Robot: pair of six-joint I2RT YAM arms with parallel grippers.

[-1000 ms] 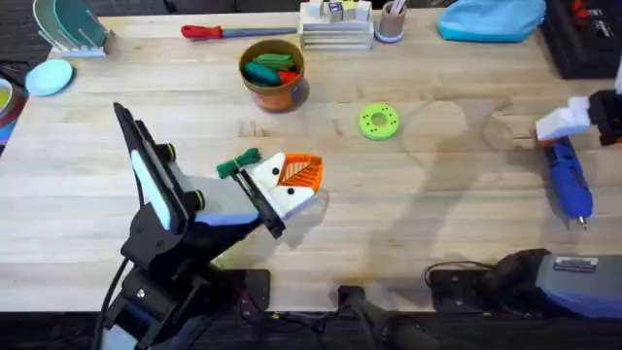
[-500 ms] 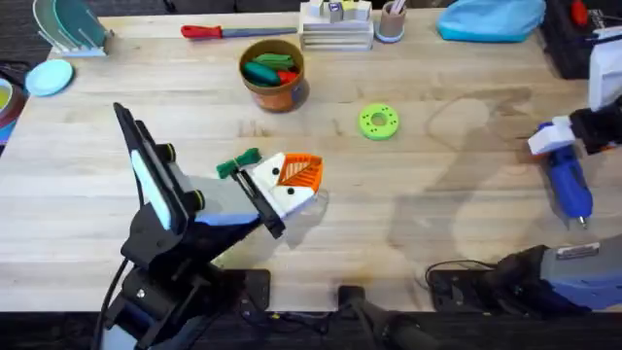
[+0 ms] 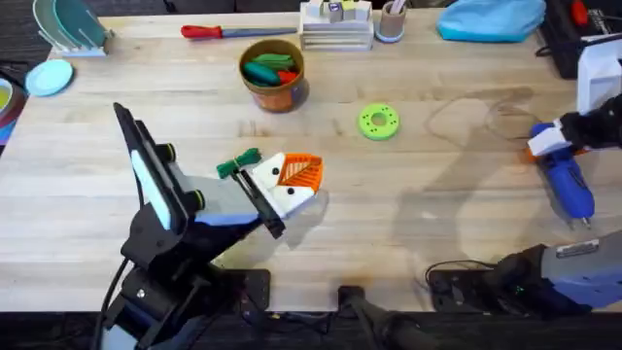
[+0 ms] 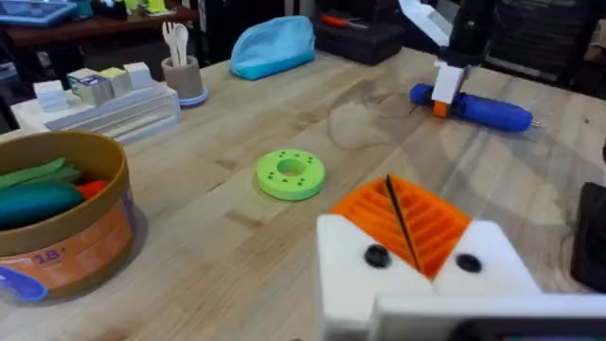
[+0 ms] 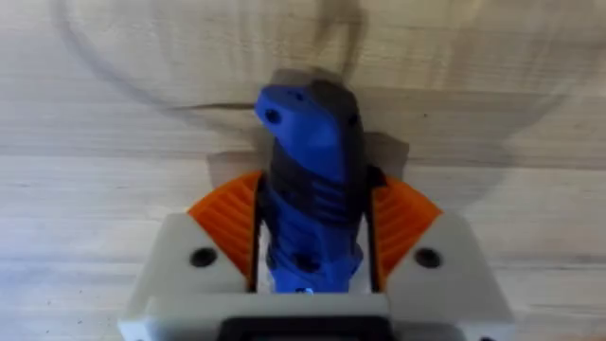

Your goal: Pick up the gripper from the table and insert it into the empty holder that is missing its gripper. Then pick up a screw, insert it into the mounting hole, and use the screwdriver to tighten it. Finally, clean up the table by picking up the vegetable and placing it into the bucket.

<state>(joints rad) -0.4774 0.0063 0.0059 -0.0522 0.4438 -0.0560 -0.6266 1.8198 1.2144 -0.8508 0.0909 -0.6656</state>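
Closing my right hand (image 5: 308, 275) on the screwdriver (image 3: 564, 175): the wrist view shows the orange pads (image 5: 227, 223) not yet tight on both sides of its blue body, near the back end. It lies at the far right of the bench (image 3: 437, 233), tip pointing toward the near edge; I can't tell whether it has lifted off the wood yet. My left hand (image 3: 292, 180) sits left of centre, clenched, its orange pads pressed together with nothing between them. I judge this to be the tightening stage, so picking up the driver is under way. I can't make out a screw or the mounting hole, so I can't confirm that the insert steps are done. Bucket (image 3: 273, 73) stands at the far side, left of centre, and already holds green, teal and red pieces, likely vegetables. A green stalk-like item (image 3: 236, 162) lies just left of the left hand, possibly the vegetable still to clear. Green disc (image 3: 378, 122) lies on the bench between the two hands.
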